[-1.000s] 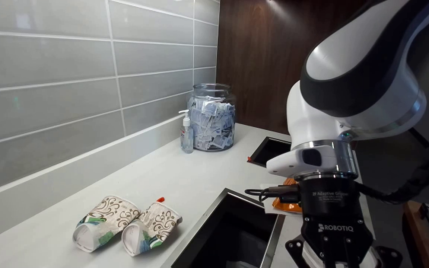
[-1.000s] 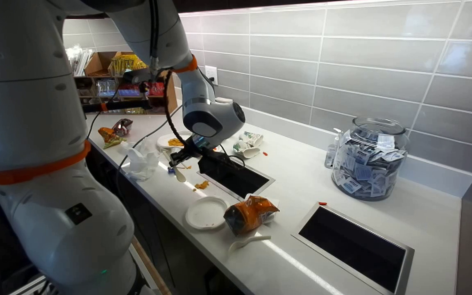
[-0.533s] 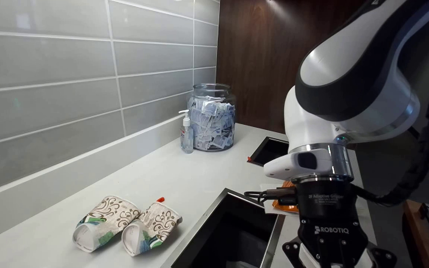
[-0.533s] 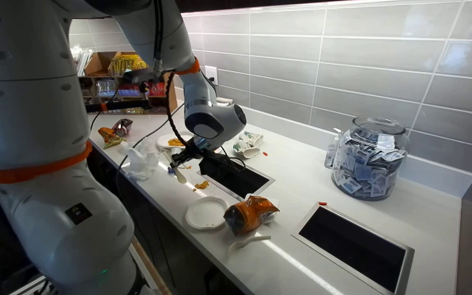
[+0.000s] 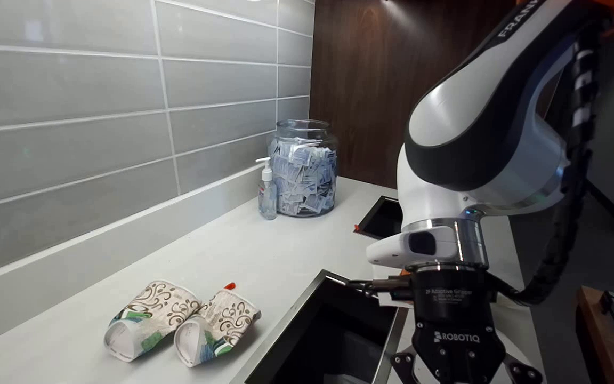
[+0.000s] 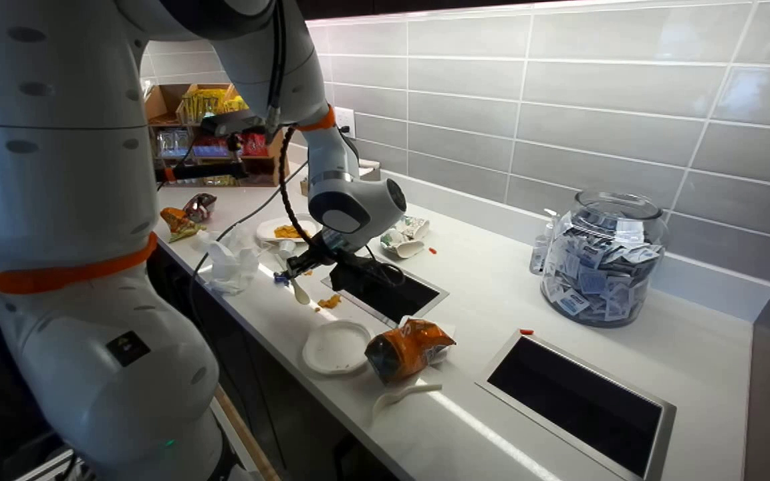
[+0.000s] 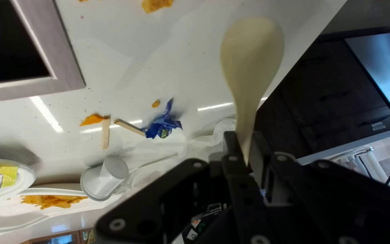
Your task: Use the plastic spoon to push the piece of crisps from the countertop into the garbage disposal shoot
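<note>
Right, we have the black two-fingered gripper (image 7: 244, 145) closed on the cream-coloured plastic spoon (image 7: 253, 51), its jaws pinching the handle, the bowl pointing to twelve o'clock in the wrist view. From that bowl we find the broken orange crisps (image 7: 157, 4) at ten o'clock, lying on the smooth off-white countertop (image 7: 181, 67), and the dark rectangular chute (image 7: 56, 51) with its metal rim over at nine. We cannot tell whether the spoon touches the surface. At eight o'clock, look, a crumpled blue wrapper (image 7: 163, 125)! Across in an exterior view, we see the crisps near both the spoon's bowl and the chute's rim, with a round white plate (image 6: 335, 344) at six o'clock from them and a crumpled orange bag (image 6: 415, 344) at four. At six o'clock from that bag, we spot a second, white plastic spoon (image 6: 404, 393), loose on the countertop.
</note>
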Controlling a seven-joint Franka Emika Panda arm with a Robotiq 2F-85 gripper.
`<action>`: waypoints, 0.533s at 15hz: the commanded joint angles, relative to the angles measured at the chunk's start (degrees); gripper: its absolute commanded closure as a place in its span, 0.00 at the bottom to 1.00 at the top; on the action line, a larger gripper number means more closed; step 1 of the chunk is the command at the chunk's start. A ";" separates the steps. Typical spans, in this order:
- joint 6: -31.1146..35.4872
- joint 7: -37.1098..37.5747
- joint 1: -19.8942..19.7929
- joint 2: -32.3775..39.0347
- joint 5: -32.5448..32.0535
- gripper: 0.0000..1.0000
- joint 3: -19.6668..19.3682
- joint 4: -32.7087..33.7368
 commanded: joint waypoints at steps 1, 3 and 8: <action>3.01 -0.51 0.53 2.44 -0.25 0.97 -0.28 1.32; 3.89 -0.60 0.49 3.14 -0.31 0.97 -0.22 1.87; 4.24 -0.23 0.34 4.77 -0.63 0.97 -0.27 3.34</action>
